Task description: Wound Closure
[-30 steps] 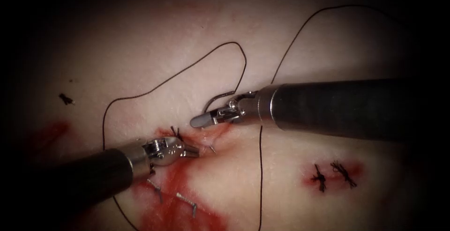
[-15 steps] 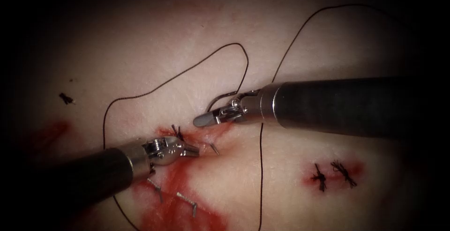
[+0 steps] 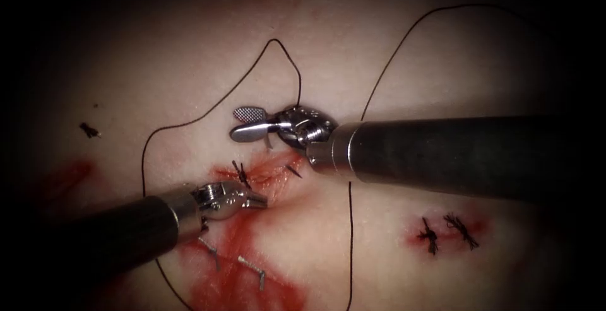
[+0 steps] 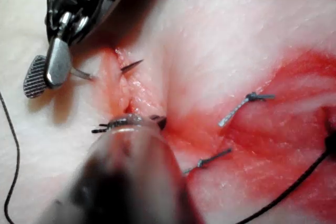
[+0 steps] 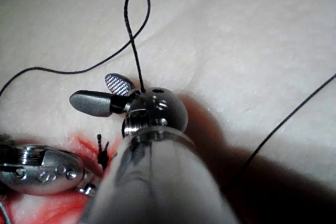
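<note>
Steel jaws of the right tool (image 3: pixel 235 125) are spread wide just above the cut (image 3: pixel 268 173), and nothing is clamped between them. The curved needle (image 3: pixel 293 171) is lodged in the tissue (image 3: pixel 189 65): its sharp tip is seen poking out at the cut's right end, while a short stretch of its other end (image 4: pixel 81 73) is seen entering the tissue directly under the lower right jaw. Whether that jaw touches it cannot be told. The dark thread (image 3: pixel 189 123) is looped up from behind the right tool's wrist and laid in a wide curve over the tissue to the left. The left tool (image 3: pixel 262 202) is set at the cut's lower left edge with its jaws pressed together; possibly a bit of tissue is pinched, though this is not clear. Red fluid (image 3: pixel 240 248) is spread below the cut, and two knotted stitches (image 3: pixel 442 234) are seen well to the right.
</note>
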Robot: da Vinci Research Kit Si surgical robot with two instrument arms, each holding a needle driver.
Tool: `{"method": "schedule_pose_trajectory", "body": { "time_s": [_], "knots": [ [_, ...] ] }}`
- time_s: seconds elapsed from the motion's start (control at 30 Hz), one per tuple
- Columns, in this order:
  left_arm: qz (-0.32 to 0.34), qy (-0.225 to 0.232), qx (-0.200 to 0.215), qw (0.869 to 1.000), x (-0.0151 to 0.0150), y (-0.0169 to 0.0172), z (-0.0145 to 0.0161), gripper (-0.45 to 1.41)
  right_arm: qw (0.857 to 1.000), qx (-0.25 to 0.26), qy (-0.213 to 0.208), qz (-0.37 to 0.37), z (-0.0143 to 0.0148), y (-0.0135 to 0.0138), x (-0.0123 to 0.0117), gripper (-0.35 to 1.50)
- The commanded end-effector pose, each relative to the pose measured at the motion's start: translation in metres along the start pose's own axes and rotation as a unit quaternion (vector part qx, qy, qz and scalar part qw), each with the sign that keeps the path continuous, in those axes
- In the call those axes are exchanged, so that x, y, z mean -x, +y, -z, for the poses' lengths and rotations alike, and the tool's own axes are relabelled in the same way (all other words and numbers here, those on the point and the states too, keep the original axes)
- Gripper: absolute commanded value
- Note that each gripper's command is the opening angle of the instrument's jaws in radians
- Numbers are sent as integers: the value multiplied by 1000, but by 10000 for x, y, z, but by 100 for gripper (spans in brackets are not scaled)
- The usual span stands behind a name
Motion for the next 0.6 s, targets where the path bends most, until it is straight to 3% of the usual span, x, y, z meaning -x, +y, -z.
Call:
{"method": "schedule_pose_trajectory", "body": {
  "time_s": [0.03,0.2,0.27,0.47,0.6],
  "knots": [
    [-1,1,1,1000,-2,-2,-7,17,1000,2,1,24,-1,12,3,148],
    [-1,1,2,1000,-2,-2,-7,17,996,-8,-1,83,15,30,-10,148],
    [-1,0,0,1000,-2,-2,-6,17,991,-49,-18,124,26,40,-14,148],
    [-1,0,1,1000,-2,-2,-6,17,959,-153,-39,234,40,38,0,148],
    [-1,0,1,1000,-2,-2,-6,15,943,-192,-12,273,41,22,3,148]
  ]
}}
